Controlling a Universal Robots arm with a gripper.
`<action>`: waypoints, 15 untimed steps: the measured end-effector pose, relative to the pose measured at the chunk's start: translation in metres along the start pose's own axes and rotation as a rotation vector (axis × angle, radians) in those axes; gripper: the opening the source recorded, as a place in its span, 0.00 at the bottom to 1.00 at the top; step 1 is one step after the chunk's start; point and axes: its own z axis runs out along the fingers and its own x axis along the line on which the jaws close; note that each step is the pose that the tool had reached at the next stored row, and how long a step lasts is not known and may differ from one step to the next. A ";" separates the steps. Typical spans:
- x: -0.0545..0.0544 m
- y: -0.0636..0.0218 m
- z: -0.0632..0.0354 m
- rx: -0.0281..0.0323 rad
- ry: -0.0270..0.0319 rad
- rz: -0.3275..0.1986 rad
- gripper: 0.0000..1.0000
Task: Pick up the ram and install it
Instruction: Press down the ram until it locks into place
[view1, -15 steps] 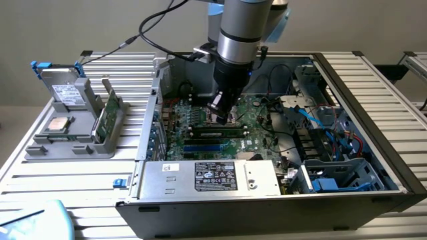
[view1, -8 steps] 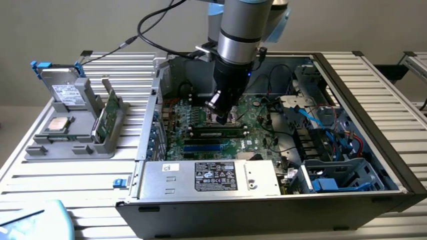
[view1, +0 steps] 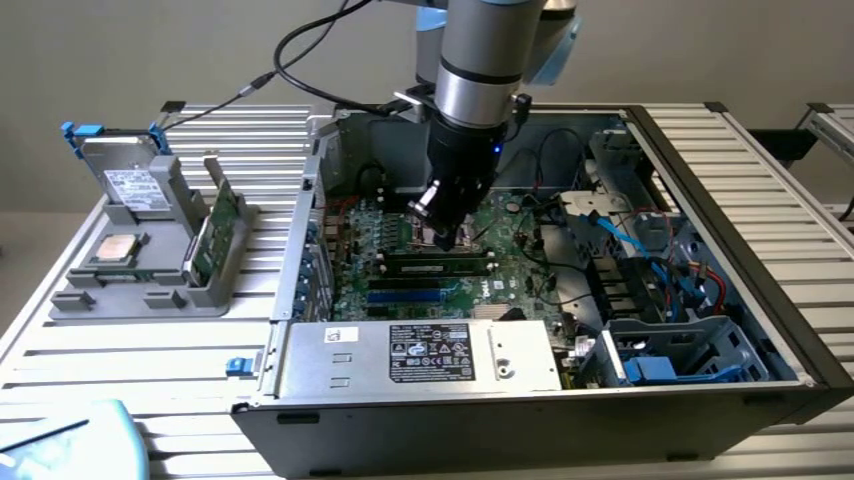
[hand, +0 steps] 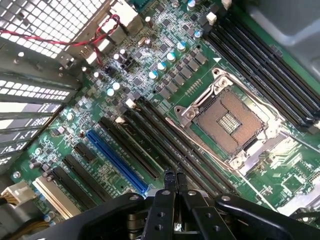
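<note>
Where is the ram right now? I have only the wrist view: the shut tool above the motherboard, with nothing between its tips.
Observer: The ram stands on edge in a grey tray outside the computer case, on the exterior view's left, well apart from the tool.
Operator: What else sits in that tray?
Observer: A grey drive with a white sticker is propped up at the end away from the camera, and a square silver processor chip lies in front of it.
</note>
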 end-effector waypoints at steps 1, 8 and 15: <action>0.000 0.0000 0.0000 0.0032 0.0013 0.009 0.11; 0.000 0.0000 0.0000 0.0249 0.0088 0.072 0.11; 0.000 0.0000 -0.0001 0.0433 0.0146 0.136 0.11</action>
